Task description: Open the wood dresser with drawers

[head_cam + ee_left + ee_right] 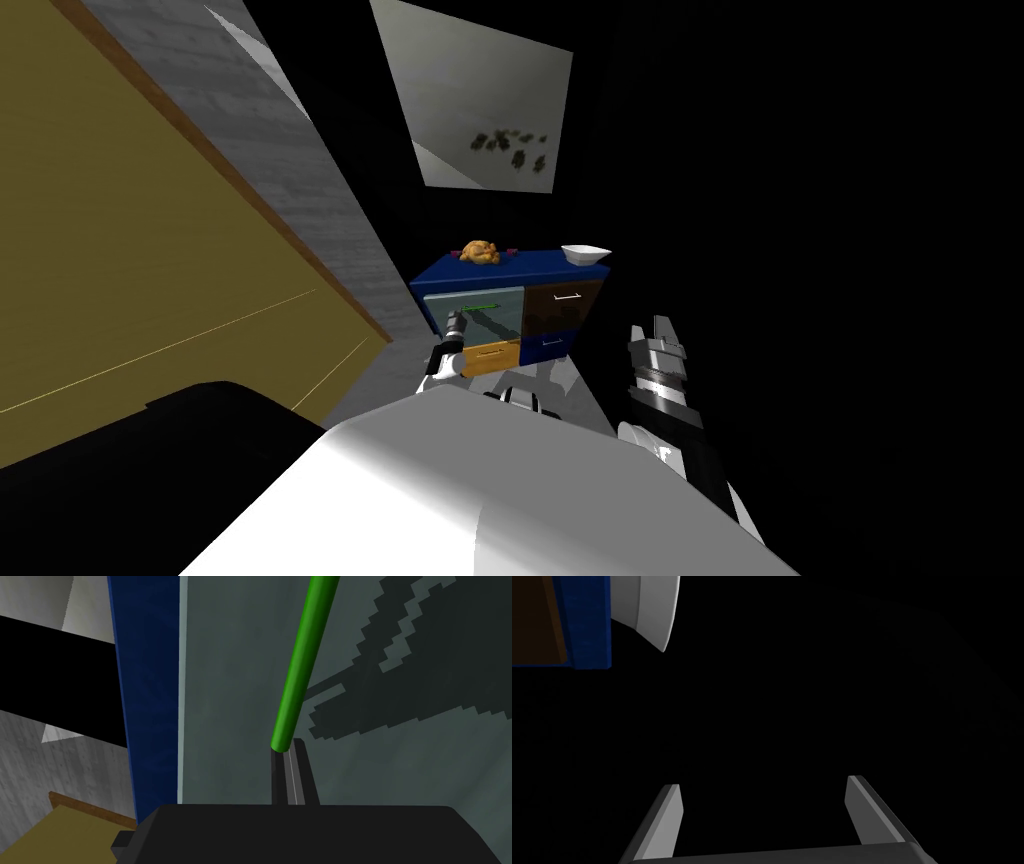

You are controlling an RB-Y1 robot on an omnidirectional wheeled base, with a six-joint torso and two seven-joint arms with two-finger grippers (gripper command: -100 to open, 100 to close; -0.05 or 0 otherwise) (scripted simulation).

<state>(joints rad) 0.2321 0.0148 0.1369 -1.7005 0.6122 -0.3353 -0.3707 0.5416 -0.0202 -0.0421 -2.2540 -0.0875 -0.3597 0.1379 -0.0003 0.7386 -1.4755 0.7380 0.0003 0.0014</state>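
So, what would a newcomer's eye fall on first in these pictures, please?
Most likely the bright green handle on the grey-green drawer of the blue dresser, with the left gripper shut on its end. Next, the orange-brown roast-like item and white bowl on the dresser's top, and the right gripper, open before a black area.

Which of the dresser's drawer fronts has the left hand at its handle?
The grey upper-left front, the one with the green handle; the left hand is at its end. The brown front, orange front and blue front have none near.
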